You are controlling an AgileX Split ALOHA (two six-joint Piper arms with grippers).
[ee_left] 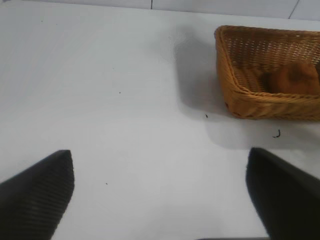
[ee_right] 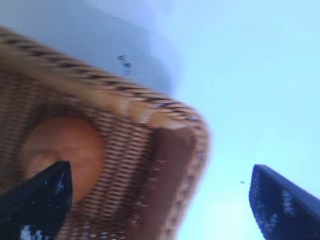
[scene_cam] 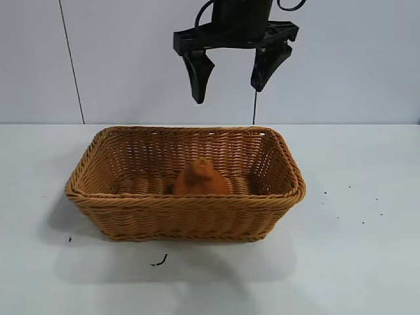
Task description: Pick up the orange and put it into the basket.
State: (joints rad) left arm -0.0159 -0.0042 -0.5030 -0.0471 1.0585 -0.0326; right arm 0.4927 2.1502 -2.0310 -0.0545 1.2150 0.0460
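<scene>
We see orange [scene_cam: 201, 177] resting in basket [scene_cam: 187, 207], centre frame | right pincer [scene_cam: 231, 73] released above, empty | task looks done

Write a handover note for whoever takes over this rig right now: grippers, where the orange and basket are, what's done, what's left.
Right gripper: open, empty, above the basket's back rim.
Left gripper: open, empty, parked over bare table to one side of the basket.
Orange: lying inside the basket, near the front wall, free of both grippers.
Done: orange picked up and dropped in.
Left: nothing on the task itself; probably just park the right arm.
</scene>
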